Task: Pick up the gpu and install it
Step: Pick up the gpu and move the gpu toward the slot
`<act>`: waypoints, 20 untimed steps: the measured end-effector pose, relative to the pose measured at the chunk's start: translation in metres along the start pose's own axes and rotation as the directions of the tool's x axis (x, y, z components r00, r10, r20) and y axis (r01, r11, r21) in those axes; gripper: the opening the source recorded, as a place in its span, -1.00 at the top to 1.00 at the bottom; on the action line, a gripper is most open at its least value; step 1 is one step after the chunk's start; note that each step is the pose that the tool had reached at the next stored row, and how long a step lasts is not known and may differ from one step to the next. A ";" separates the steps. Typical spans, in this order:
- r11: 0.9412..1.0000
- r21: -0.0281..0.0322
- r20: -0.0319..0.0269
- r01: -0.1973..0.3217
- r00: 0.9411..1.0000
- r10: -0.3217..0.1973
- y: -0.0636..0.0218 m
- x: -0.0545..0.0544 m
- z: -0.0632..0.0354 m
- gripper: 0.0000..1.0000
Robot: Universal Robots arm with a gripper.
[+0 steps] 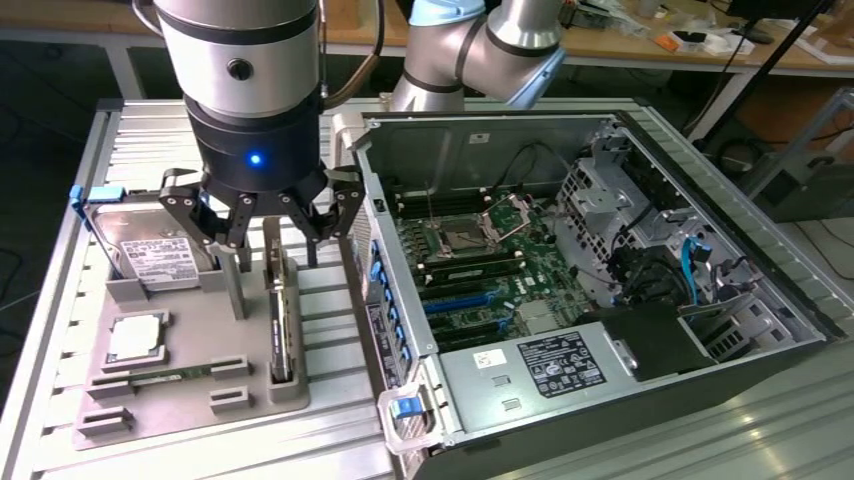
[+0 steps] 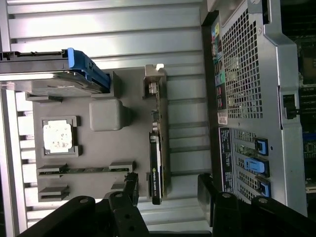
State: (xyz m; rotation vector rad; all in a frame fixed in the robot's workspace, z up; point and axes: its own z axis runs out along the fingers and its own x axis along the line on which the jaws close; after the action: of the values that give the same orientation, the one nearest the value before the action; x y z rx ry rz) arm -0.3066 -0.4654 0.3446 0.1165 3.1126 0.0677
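Hovering w/ black multi-finger gripper (image 1: 271, 245) spread wide & empty over 12 o'clock end of thin edge-on black-and-green gpu (image 1: 279, 310), standing in grey slotted tray (image 1: 200, 335), long axis running 12–6 in exterior view, lying btwn jaws.

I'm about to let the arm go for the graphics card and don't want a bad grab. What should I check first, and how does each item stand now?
1. Gripper fingers spread: ok.
2. Black-and-green graphics card standing on edge in the grey slotted tray: ok.
3. Card lies between the fingers: ok, though off-centre in the wrist view.
4. Fingers clear of the card: ok.
5. Black computer case side open, blue slots exposed: ok.
6. Target slot free of obstruction: cannot tell.
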 end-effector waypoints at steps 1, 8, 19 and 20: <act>1.000 0.000 0.000 0.000 1.000 0.000 0.0000 0.000 0.0001 -0.20; 1.000 0.000 0.000 0.000 1.000 0.000 -0.0001 0.000 0.0026 -0.20; 1.000 0.000 0.000 0.000 1.000 0.000 -0.0003 0.000 0.0056 -0.20; 1.000 0.000 0.000 0.000 1.000 0.000 -0.0003 0.000 0.0058 -0.20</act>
State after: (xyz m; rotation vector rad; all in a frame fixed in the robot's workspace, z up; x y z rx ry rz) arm -0.3066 -0.4654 0.3389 0.1165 3.1126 0.0677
